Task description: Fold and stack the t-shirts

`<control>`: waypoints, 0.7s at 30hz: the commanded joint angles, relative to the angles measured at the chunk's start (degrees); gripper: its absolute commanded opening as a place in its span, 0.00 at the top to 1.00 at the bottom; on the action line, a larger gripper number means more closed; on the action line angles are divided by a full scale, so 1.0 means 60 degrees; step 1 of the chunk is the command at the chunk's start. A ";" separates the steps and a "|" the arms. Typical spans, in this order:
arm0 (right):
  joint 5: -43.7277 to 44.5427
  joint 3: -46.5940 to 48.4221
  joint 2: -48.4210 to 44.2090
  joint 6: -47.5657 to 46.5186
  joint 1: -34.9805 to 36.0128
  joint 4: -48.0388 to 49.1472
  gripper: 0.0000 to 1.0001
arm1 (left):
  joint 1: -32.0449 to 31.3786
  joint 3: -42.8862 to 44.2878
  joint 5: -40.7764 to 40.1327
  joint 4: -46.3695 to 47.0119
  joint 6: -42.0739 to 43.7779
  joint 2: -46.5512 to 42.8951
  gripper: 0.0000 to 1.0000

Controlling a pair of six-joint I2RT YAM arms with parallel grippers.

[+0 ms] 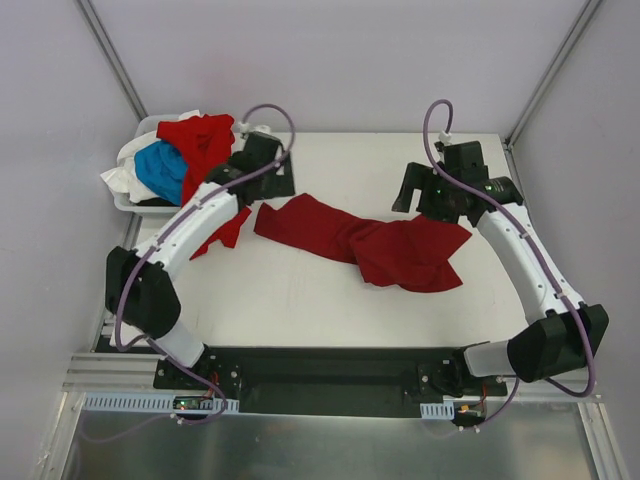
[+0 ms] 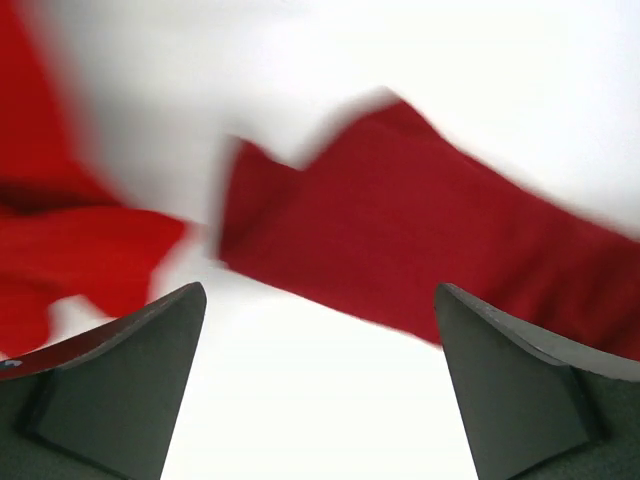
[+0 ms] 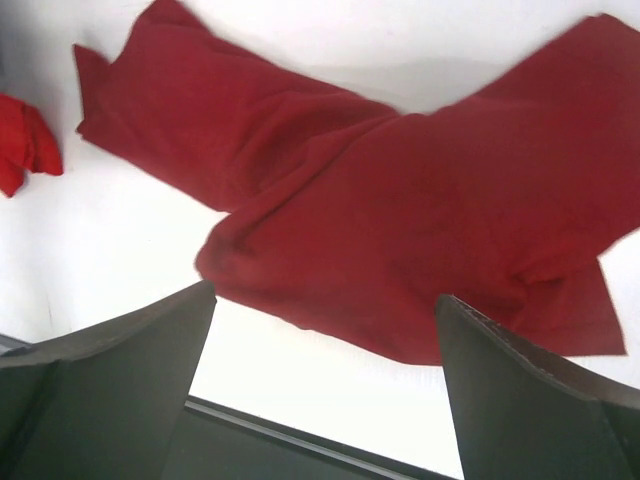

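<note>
A deep-red t-shirt [image 1: 370, 243] lies crumpled across the middle of the white table [image 1: 300, 300], bunched and unfolded. In the left wrist view its left end [image 2: 400, 220] is blurred, just beyond my left gripper [image 2: 320, 292], which is open with only bare table between the fingers. My left gripper [image 1: 268, 180] hovers over that left end. My right gripper [image 1: 412, 195] hangs above the shirt's right part and is open too. The right wrist view shows the shirt [image 3: 400, 220] ahead of the empty right gripper [image 3: 325, 297]. A bright blue t-shirt [image 1: 162, 168] lies in the bin.
A white bin [image 1: 128, 198] at the back left holds a brighter red shirt [image 1: 200, 140], the blue one and white cloth. A red piece [image 1: 228, 232] hangs from it onto the table under my left arm. The table's front edge [image 3: 300, 440] is well away from the right gripper.
</note>
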 commanded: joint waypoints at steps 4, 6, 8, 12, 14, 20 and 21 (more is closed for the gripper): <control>-0.0205 0.0580 0.0250 -0.0098 0.0414 0.0128 0.04 | 0.2321 -0.0372 -0.3217 -0.1019 -0.0495 -0.0448 0.07; -0.0249 0.0609 0.0265 -0.0097 0.0429 0.0099 0.04 | 0.2540 -0.0197 -0.3481 -0.1019 -0.0304 -0.0039 0.09; -0.0220 0.0639 0.0265 -0.0127 0.0444 0.0055 0.04 | 0.2673 -0.0065 -0.3642 -0.1019 -0.0201 0.0255 0.10; -0.0147 0.0639 0.0207 -0.0156 0.0429 -0.0003 0.04 | 0.3112 0.0315 -0.3645 -0.0931 -0.0289 0.0987 0.15; -0.0118 0.0668 0.0192 -0.0156 0.0444 -0.0062 0.04 | 0.3302 0.0463 -0.3716 -0.0829 -0.0231 0.1179 0.24; 0.0029 0.0902 0.0177 -0.0244 0.0444 -0.0238 0.04 | 0.3435 0.1851 -0.3221 -0.0755 -0.0098 0.1196 1.00; 0.0029 0.0946 0.0221 -0.0258 0.0444 -0.0281 0.04 | 0.3377 0.2014 -0.3059 -0.0784 -0.0142 0.0774 1.00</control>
